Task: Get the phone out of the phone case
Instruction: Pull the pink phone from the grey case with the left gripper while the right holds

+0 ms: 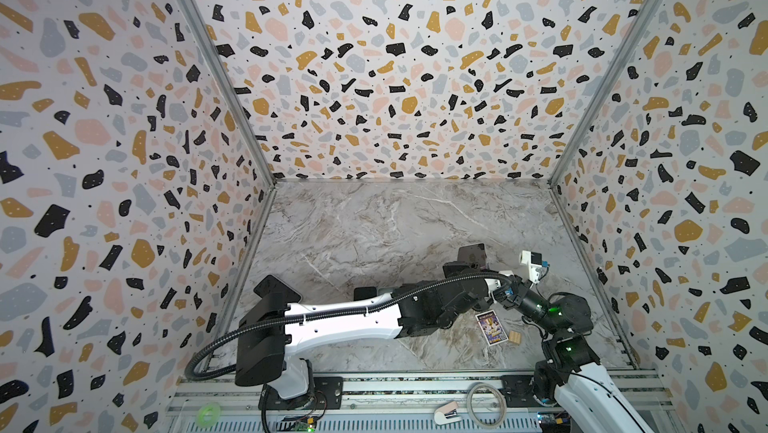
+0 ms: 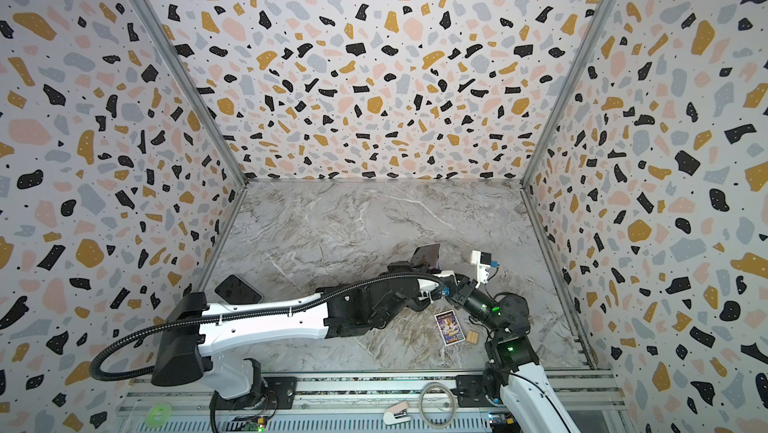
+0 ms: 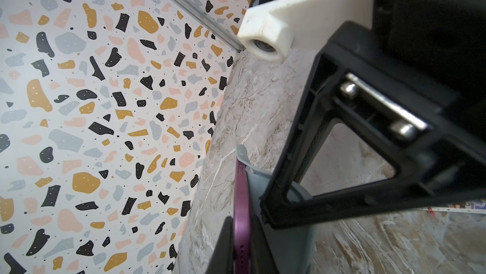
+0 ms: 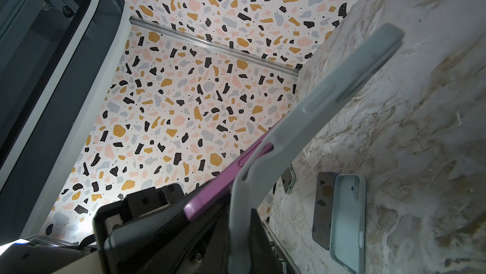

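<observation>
A purple phone (image 4: 223, 180) and its grey phone case (image 4: 328, 101) are held up off the marble table, right of centre in both top views (image 1: 470, 254) (image 2: 427, 254). My left gripper (image 3: 242, 225) is shut on the phone's purple edge (image 3: 241, 207). My right gripper (image 4: 240, 236) is shut on the lower rim of the grey case (image 3: 265, 188). That end of the phone stands peeled out of the case, with a gap between them. Its far end still sits inside the case. The case bends away from the phone.
A second dark phone (image 4: 323, 207) and a pale blue case (image 4: 347, 220) lie side by side on the table (image 1: 374, 223). Another dark phone (image 2: 237, 289) lies at the left. A printed card (image 1: 490, 328) and a small wooden block (image 1: 515, 337) lie under the arms. Patterned walls enclose three sides.
</observation>
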Motion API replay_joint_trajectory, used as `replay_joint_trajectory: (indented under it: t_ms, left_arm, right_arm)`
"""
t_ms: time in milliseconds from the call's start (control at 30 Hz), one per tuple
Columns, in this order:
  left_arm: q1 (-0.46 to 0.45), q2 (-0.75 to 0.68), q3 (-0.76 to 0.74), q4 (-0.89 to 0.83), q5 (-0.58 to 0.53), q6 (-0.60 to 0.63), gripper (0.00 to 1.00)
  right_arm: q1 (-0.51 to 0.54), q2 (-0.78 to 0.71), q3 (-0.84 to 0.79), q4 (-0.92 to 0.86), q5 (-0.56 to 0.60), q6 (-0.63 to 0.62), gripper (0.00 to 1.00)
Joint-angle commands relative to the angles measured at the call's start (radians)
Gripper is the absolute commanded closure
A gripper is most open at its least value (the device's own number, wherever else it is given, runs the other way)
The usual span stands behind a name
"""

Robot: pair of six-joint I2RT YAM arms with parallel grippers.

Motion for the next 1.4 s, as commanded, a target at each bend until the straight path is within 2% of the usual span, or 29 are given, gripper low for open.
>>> replay_joint_trajectory:
  t_ms: [0, 167, 333, 800, 1067, 1200, 1367]
  left_arm:
    - [0.006, -0.031, -0.008, 0.047, 0.002, -0.024, 1.0]
    - [0.006, -0.067, -0.012, 0.067, -0.011, -0.04, 1.0]
    - [0.006, -0.123, -0.039, 0.098, -0.016, -0.049, 1.0]
    - [0.003, -0.261, -0.123, 0.08, -0.004, -0.074, 1.0]
    - [-0.03, -0.338, -0.168, 0.04, -0.015, -0.1, 1.0]
    - [-0.065, -0.361, -0.229, 0.038, -0.091, -0.105, 1.0]
    - [-0.135, -0.342, -0.315, 0.036, -0.265, -0.132, 1.0]
  right_arm:
    - [0.005, -0.025, 0.064, 0.027, -0.004, -0.041, 1.0]
    - [0.005, -0.037, 0.103, -0.158, 0.016, -0.126, 1.0]
    - [0.005, -0.033, 0.095, -0.24, 0.039, -0.152, 1.0]
    - [0.005, 0.005, 0.065, -0.272, 0.078, -0.158, 1.0]
    - [0.005, 0.019, 0.05, -0.263, 0.084, -0.154, 1.0]
    - [0.005, 0.014, 0.05, -0.301, 0.087, -0.166, 1.0]
    - [0.005, 0.017, 0.065, -0.378, 0.076, -0.198, 1.0]
